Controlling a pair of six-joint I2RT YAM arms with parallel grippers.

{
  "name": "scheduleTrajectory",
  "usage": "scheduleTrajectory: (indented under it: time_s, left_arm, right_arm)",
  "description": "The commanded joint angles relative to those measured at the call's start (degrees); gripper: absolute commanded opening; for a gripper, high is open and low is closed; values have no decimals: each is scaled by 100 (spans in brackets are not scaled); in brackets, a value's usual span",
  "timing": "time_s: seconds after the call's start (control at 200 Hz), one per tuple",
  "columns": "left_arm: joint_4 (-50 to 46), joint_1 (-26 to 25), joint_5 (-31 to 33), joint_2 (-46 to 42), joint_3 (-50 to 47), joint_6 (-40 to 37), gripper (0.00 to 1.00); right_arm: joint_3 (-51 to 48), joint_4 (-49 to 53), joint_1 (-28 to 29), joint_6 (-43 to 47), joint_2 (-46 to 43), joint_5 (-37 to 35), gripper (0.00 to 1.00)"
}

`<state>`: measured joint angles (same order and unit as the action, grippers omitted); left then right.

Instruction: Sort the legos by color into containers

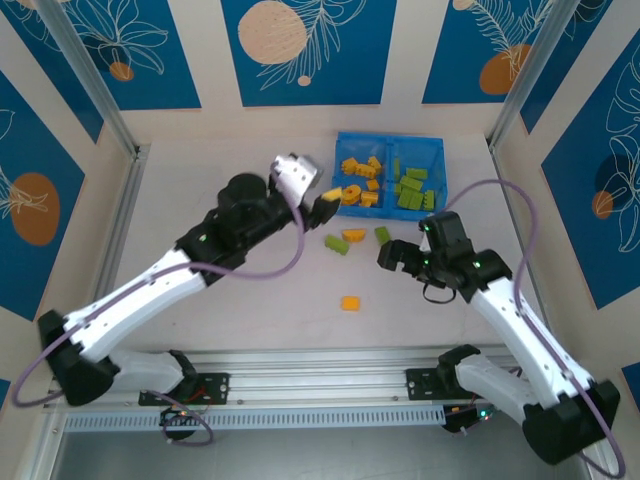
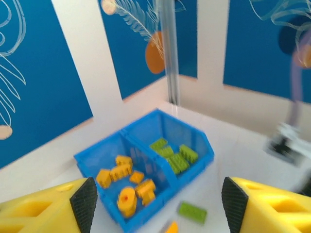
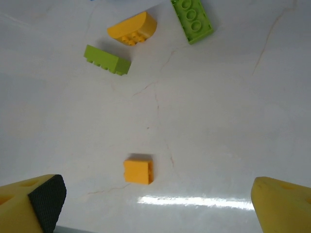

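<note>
Worktop [image 1: 280,310] holds 4 loose legos [image 1: 336,245], both jaws spread & empty; next, R should grab orange brick [image 3: 138,171] for tray [image 1: 390,135].

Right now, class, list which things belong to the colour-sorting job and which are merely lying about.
Job: loose orange bricks; loose green bricks; blue tray.
Not the job: purple cable; metal rail; patterned wall panels.

No readable text or labels anywhere
</note>
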<state>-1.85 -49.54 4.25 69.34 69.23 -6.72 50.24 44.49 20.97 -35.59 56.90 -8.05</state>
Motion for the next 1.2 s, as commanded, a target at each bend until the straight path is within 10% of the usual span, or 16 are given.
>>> scheduleTrajectory:
  time_s: [0.0, 0.605, 1.195]
  left_arm:
    - [-724, -56, -736, -707, -682, -1120, 77]
    - [-1636, -74, -1327, -3006, -2625, -1412, 100]
    - [-1624, -75, -1082, -2768, -2573, -1294, 100]
  right_arm:
    - [191, -731, -74, 853, 750, -186, 99]
    - [1948, -1203, -198, 1720, 4730, -1092, 72]
    - [2259, -592, 159, 1771, 5242, -1396, 38]
